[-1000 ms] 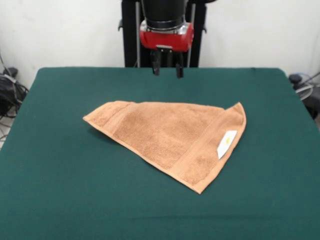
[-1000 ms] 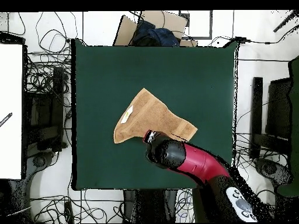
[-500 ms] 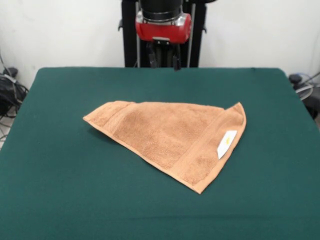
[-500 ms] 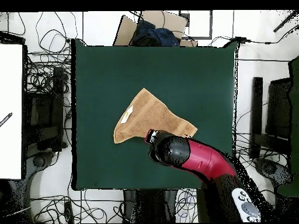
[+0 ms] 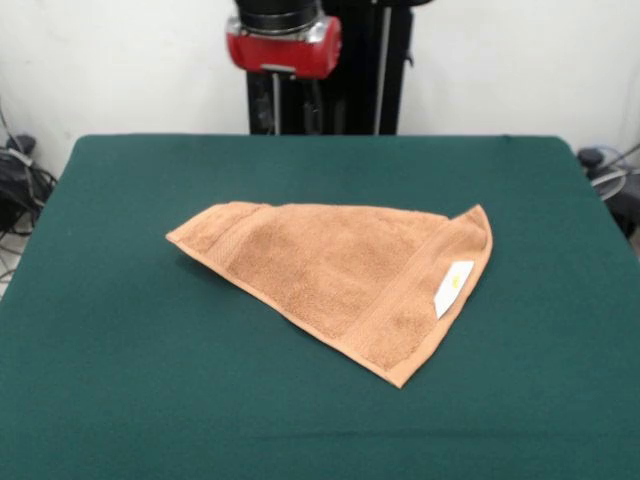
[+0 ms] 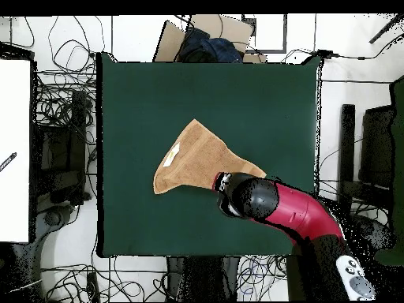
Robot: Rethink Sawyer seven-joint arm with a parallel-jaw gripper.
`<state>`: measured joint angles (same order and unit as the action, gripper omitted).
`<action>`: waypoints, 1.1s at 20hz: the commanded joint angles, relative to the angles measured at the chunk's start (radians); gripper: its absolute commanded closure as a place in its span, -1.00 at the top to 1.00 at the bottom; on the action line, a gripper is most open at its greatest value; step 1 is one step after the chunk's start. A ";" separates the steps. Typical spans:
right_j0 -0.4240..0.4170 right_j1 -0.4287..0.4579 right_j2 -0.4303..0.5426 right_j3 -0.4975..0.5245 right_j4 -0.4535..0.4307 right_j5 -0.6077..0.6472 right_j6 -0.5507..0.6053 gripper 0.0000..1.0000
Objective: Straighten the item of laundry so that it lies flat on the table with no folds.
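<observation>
The item of laundry (image 5: 340,270) is an orange-tan towel folded over into a rough triangle near the middle of the table (image 5: 150,380). Its white label (image 5: 453,288) faces up near the right corner, and a woven band runs beside it. From overhead the towel (image 6: 197,158) lies just left of the table's (image 6: 260,102) centre. My gripper (image 5: 288,108) hangs under the red wrist, high above the towel's far edge, well clear of the towel and touching nothing. In the overhead view the arm's head (image 6: 251,197) covers the towel's lower right corner.
Tangled cables (image 6: 59,118) lie on the floor around the table. A white board (image 6: 14,150) stands at the left, a cardboard box with dark cloth (image 6: 207,41) beyond the top edge, and black equipment (image 6: 371,158) at the right.
The gripper has risen and shifted left in the front view; from overhead the arm's head moved right. The towel has not moved.
</observation>
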<state>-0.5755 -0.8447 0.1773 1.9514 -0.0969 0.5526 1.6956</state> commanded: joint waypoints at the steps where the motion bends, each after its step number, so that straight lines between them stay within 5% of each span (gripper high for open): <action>1: -0.037 0.098 0.053 -0.117 -0.132 0.045 -0.118 1.00; 9: -0.055 0.213 0.071 -0.195 -0.202 -0.006 -0.081 1.00; 22: -0.053 0.249 0.075 -0.208 -0.217 -0.025 -0.044 1.00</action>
<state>-0.6333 -0.6284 0.1790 1.7695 -0.2413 0.5524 1.6956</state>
